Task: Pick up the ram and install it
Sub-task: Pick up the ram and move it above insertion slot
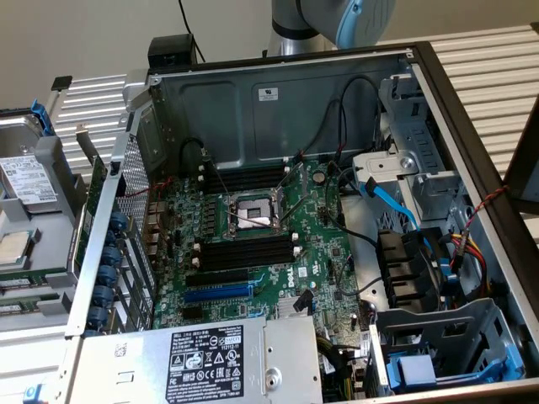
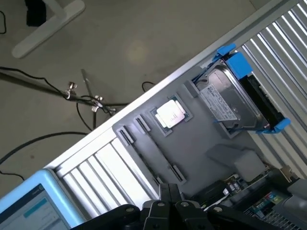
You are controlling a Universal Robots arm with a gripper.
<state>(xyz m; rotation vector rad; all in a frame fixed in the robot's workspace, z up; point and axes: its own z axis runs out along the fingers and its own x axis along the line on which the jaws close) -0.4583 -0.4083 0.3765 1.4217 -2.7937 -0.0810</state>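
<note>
My gripper [image 2: 171, 192] hangs high over a grey tray [image 2: 201, 139] beside the open computer case, its black fingers shut together with nothing between them. A thin dark-green strip with a small white patch, which looks like an expansion card, lies at the tray's edge nearest the case. In the exterior view the same green strip [image 1: 80, 240] runs along the case's outer wall at the exterior view's left. Black memory slots [image 1: 244, 252] lie on the motherboard [image 1: 320, 244] beside the processor socket [image 1: 253, 212]. The arm's grey-blue joint [image 1: 337, 18] sits above the case's back wall.
The tray also carries a loose processor [image 2: 170, 114] and a hard drive in a blue caddy [image 2: 235, 98]. Inside the case are a blue expansion slot [image 1: 219, 293], a power supply [image 1: 206, 362], drive cages [image 1: 438, 353] and loose cables [image 1: 396, 202]. Cables [image 2: 72, 93] lie on the floor.
</note>
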